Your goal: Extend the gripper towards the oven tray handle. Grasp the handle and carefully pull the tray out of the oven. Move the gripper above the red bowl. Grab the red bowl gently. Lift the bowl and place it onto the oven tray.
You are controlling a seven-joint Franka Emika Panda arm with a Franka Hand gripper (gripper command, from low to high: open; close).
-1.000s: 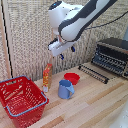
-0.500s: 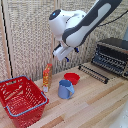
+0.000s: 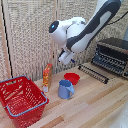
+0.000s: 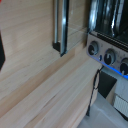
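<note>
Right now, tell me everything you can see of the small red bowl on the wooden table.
The small shallow round bright-red bowl sits upright on the light wooden table, glossy like plastic, and no contents are visible. The blue mug stands just in front of it, overlapping its near edge in the exterior view. The oven's open glass door lies to the exterior view's right. The gripper hangs above, not touching it.

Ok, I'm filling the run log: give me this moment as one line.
oven door: open | red bowl: on table beside blue mug | pincer: above bowl, empty, jaws open
</note>
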